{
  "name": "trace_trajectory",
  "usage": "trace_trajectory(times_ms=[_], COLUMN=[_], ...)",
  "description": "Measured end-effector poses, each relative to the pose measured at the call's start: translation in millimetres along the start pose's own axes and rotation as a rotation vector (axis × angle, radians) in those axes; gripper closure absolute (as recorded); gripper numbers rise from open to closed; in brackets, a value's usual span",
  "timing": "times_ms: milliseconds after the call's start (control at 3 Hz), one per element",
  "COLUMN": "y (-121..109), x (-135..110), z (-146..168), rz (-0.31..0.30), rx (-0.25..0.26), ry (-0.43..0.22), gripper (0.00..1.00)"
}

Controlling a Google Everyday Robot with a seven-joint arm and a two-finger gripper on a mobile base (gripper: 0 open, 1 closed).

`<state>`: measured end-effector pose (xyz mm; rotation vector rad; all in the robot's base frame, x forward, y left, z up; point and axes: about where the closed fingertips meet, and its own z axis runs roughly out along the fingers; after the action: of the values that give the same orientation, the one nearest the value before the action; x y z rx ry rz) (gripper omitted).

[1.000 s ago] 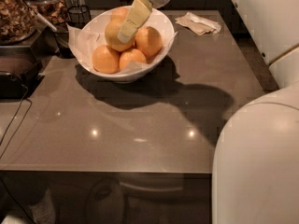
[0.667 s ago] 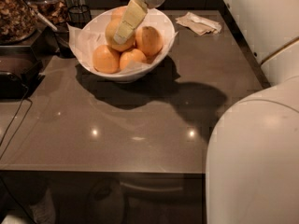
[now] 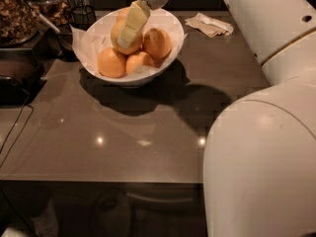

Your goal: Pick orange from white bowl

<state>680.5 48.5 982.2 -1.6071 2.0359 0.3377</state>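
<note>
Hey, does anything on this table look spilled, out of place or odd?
Nothing spilled. A crumpled white paper napkin lies loose near the deep white bowl; the gripper is at the large pale orange inside it.

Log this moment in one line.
gripper: reaching into bowl, at orange | orange: in bowl among smaller fruits | task: pick not done

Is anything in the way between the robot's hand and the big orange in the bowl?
No, nothing visible is in the way. The gripper is over the white bowl, right against the orange. The smaller fruits sit beside and below the orange, not between it and the gripper.
</note>
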Motion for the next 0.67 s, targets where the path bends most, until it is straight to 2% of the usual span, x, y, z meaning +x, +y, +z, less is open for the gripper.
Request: trace_trajectory(times_ms=[333,667], y=[-3.5,-7.0], x=[0.6,1.2], z=[3.6,6.9], rz=[0.013,0.033], rx=[-0.003,-0.007], ry=[0.014,0.021], gripper=[0.09,0.16])
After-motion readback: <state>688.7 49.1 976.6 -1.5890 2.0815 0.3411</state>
